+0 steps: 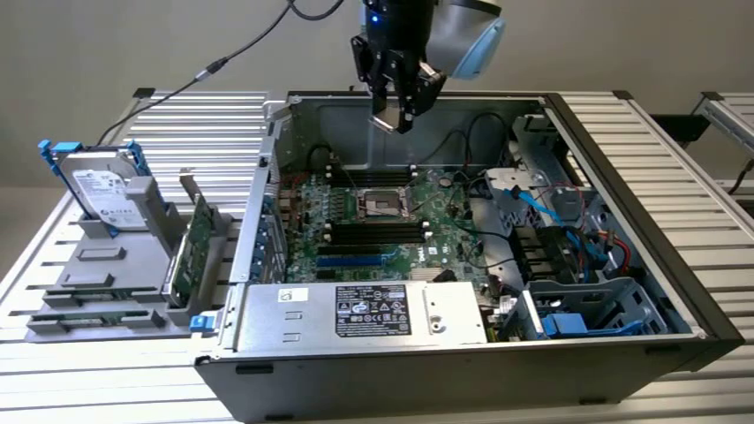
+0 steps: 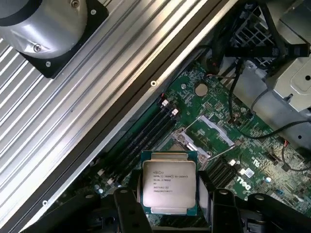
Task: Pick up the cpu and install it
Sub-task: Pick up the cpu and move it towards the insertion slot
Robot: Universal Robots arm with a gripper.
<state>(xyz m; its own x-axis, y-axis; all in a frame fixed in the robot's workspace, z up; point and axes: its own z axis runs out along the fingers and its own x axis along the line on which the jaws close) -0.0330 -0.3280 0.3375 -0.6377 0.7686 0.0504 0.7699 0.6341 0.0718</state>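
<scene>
The cpu (image 2: 168,184), a small square chip with a dull silver top and printed text, sits between my gripper's (image 2: 171,209) two black fingers (image 2: 129,208), which are shut on its edges. In the exterior view my gripper (image 1: 395,115) hangs above the back of the open computer case (image 1: 659,265), with the cpu (image 1: 384,122) a pale sliver at its tips. The open cpu socket (image 1: 383,201) on the green motherboard (image 1: 353,234) lies below and nearer the front; the wrist view shows the socket (image 2: 204,133) just beyond the held chip.
A silver hard drive (image 1: 101,190) and green circuit cards (image 1: 194,247) stand in a grey rack at the exterior view's left. Inside the case are a power supply (image 1: 365,311), black memory slots (image 1: 371,231), blue cables (image 1: 532,201) and a drive cage (image 1: 589,309).
</scene>
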